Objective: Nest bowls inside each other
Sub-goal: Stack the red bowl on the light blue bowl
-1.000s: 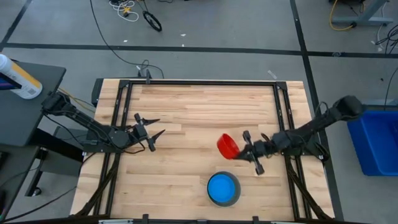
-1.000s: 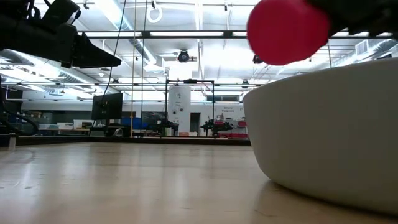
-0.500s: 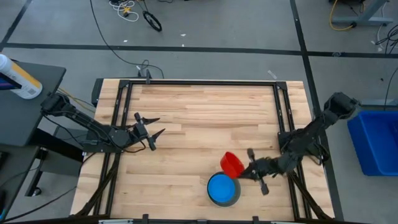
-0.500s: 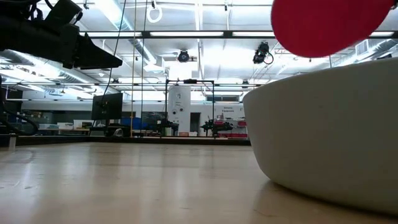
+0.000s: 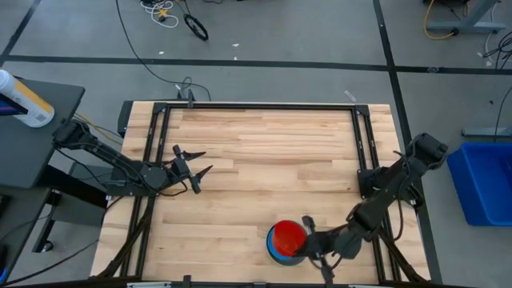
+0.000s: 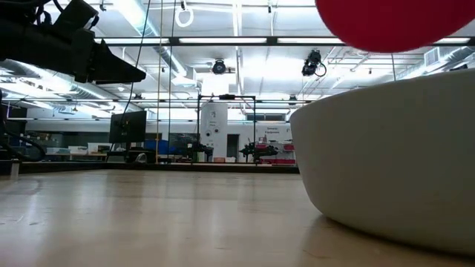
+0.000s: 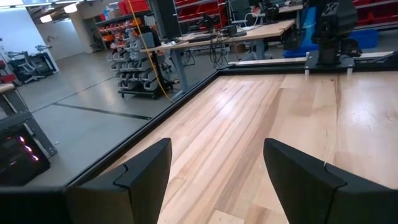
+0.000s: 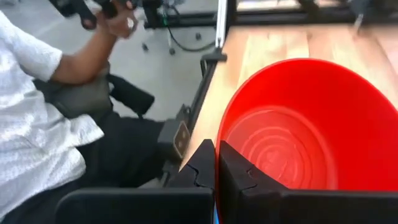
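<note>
Red bowl (image 5: pixel 288 237) is held by its rim in the right gripper (image 5: pixel 307 244), lower centre-right of the high view, directly over the stack: a light blue bowl (image 5: pixel 277 250) inside the pale grey bowl (image 6: pixel 386 163). In the right wrist view the 2 fingers (image 8: pixel 233 174) are seen pressed together on the red rim, w/ the bowl's hollow beyond them. In the low view the red bowl hangs above the grey rim, not touching. Left gripper (image 5: pixel 196 170) waits at centre-left over the wooden table (image 5: pixel 256 144), fingers (image 7: pixel 146 174) spread apart, nothing between them. A seated person (image 8: pixel 43 118) is seen beyond the table edge.
</note>
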Controlling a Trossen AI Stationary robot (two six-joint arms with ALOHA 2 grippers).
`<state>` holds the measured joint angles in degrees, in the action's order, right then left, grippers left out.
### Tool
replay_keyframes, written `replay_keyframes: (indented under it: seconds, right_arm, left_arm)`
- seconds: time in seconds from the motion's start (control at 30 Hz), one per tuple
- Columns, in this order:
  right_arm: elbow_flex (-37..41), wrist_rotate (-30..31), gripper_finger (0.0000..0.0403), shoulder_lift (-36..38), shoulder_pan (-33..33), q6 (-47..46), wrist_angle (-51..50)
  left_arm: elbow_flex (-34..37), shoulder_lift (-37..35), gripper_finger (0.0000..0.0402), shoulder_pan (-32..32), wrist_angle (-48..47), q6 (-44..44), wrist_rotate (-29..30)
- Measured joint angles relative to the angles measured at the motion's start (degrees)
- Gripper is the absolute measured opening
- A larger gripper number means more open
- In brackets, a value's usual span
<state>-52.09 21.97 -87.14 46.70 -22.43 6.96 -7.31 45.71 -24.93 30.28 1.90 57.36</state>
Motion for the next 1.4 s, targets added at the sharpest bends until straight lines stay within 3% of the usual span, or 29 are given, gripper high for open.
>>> replay_keyframes:
  seconds: [0.27,1.0,1.4]
  right_arm:
    - [-6.2,-1.2,0.0000,-4.7,-1.6,-6.3,-11.4]
    - [-7.6,-2.6,0.0000,-7.4,-2.2,-9.7,-14.6]
    - [-8.5,-2.7,0.0000,-7.5,-2.6,-9.4,-21.5]
  left_arm:
    - [0.0,0.0,0.0261,0.0,0.0,-0.6,0.0]
    - [0.0,0.0,0.0261,0.0,-1.4,-2.0,-0.6]
    - [0.0,0.0,0.0261,0.0,-1.5,-2.5,-0.6]
